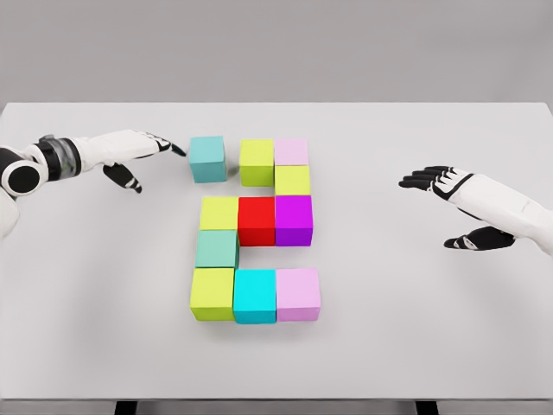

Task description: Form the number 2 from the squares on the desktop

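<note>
Teal block (207, 159) sat apart from the 2's top row; left hand (130, 151) beside it, fingers spread, empty, probably for a nudge. Right hand (454, 203) idle, fingers wide.

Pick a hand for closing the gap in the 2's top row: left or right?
Left. Its hand is open with fingertips right beside the teal cube, which sits apart from the lime cube. The right hand hovers open, far off on the other side.
</note>
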